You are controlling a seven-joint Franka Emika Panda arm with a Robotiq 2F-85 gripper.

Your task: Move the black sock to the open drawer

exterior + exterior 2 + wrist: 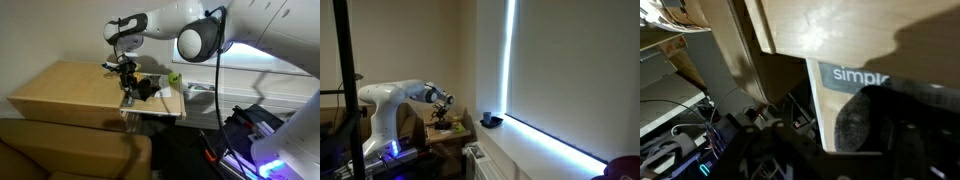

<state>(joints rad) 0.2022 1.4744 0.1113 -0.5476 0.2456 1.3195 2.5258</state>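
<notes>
In an exterior view the black sock [146, 90] lies as a dark lump inside the open drawer [166, 108], a shallow light-wood tray sticking out from the cabinet. My gripper [130, 84] hangs just over the sock's near side. In the wrist view the sock [845, 120] fills the gap between my dark fingers, which stand apart on either side of it; my gripper [855, 145] looks open, with the sock resting on the drawer's pale floor [825, 125]. From the far exterior view my gripper [442, 111] is small above the drawer [455, 131].
The wide wooden cabinet top [70, 85] lies just beside the drawer. A yellow-green ball [174, 78] sits at the drawer's far end. A dark grey label reading "simpl" [855, 75] lies in the drawer. Cables and electronics [245, 130] crowd the floor nearby.
</notes>
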